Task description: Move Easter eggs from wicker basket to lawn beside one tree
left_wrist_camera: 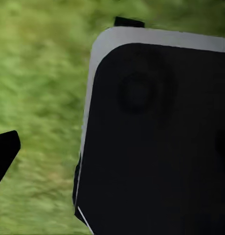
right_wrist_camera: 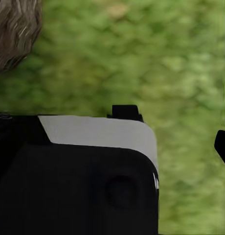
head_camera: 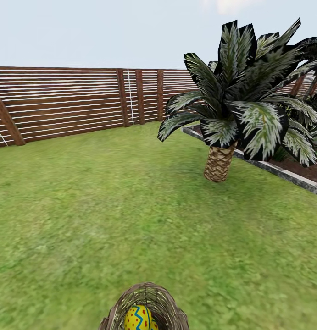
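1. Basket point(head_camera: 147, 307): on the lawn point(head_camera: 108, 206) at my 6 o'clock, close in for reaching; near rim cut off.
2. Egg point(head_camera: 138, 318): one inside, partly cropped; others hidden.
3. Palm point(head_camera: 220, 160): 1 o'clock, well apart.
4. My grippers: dark bodies over grass; whether spread or pressed together, I cannot tell.

Bright flat daylight, faint shadows, both wrist views blurred

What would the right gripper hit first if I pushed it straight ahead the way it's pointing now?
Most likely the lawn: beyond the robot's dark body panel, the right wrist view looks onto blurred grass. The wicker basket sits off at the frame's corner, not in line. Depth is unclear, and whether the jaws are open cannot be told.
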Motion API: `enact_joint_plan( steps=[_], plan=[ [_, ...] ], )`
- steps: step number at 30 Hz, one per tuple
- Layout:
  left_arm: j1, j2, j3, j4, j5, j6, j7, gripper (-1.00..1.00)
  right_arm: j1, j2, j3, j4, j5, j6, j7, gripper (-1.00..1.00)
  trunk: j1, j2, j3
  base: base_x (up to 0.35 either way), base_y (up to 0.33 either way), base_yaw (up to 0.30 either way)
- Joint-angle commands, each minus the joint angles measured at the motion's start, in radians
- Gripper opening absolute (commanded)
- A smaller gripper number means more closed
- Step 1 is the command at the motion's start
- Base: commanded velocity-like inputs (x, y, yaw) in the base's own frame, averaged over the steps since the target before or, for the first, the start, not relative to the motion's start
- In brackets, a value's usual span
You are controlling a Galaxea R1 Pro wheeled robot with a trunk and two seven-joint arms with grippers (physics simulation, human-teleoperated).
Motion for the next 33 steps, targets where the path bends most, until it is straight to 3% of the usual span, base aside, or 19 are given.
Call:
enact_joint_plan(
  steps=[1,6,9,12,14,15,17,18,21,25,29,33],
  plan=[
    [-0.007,0.006,0.005,-0.015,0.004,0.018,0.001,1.0,-0.009,0.0,0.0,-0.018,0.0,0.025,-0.004,1.0,0.0,0.0,-0.001,0.0,0.0,0.0],
    [-0.111,0.068,0.051,-0.098,0.028,0.264,0.003,1.0,-0.093,-0.003,-0.001,-0.18,-0.004,0.32,-0.038,1.0,0.0,0.0,-0.001,0.0,0.0,0.0],
    [-0.165,0.094,0.071,-0.161,0.031,0.354,0.006,1.0,-0.149,-0.004,-0.001,-0.236,-0.007,0.409,-0.055,1.0,0.0,0.0,-0.001,0.0,0.0,0.0],
    [-0.2,0.106,0.078,-0.233,0.031,0.39,0.008,1.0,-0.205,-0.001,-0.002,-0.253,-0.011,0.439,-0.08,1.0,0.0,0.0,-0.001,0.0,0.0,0.0],
    [-0.237,0.112,0.081,-0.303,0.031,0.433,0.017,1.0,-0.272,0.001,-0.002,-0.253,-0.013,0.455,-0.117,1.0,0.0,0.0,-0.001,0.0,0.0,0.0],
    [-0.293,0.115,0.083,-0.373,0.031,0.508,0.037,1.0,-0.347,0.005,-0.002,-0.252,-0.014,0.501,-0.172,1.0,0.0,0.0,-0.001,0.0,0.0,0.0],
    [-0.337,0.116,0.083,-0.408,0.031,0.563,0.047,1.0,-0.416,0.015,-0.002,-0.252,-0.015,0.564,-0.217,1.0,0.0,0.0,-0.001,0.0,0.0,0.0],
    [-0.385,0.115,0.084,-0.425,0.032,0.603,0.052,1.0,-0.447,0.022,-0.002,-0.251,-0.015,0.592,-0.234,1.0,0.0,0.0,-0.001,0.0,0.0,0.0],
    [-0.472,0.107,0.084,-0.422,0.034,0.639,0.056,1.0,-0.523,0.036,-0.002,-0.249,-0.015,0.638,-0.27,1.0,0.0,0.0,-0.001,0.0,0.0,0.0],
    [-0.54,0.092,0.084,-0.386,0.035,0.643,0.059,1.0,-0.61,0.041,-0.002,-0.199,-0.013,0.651,-0.311,1.0,0.0,0.0,-0.001,0.0,0.0,0.0],
    [-0.561,0.077,0.082,-0.383,0.035,0.649,0.059,1.0,-0.653,0.043,-0.001,-0.15,-0.01,0.65,-0.321,1.0,0.0,0.0,-0.001,0.0,0.0,0.0],
    [-0.566,0.055,0.079,-0.378,0.033,0.651,0.058,1.0,-0.662,0.067,0.001,-0.14,-0.008,0.651,-0.32,1.0,0.0,0.0,-0.001,-0.003,0.0,0.0]
  ],
)
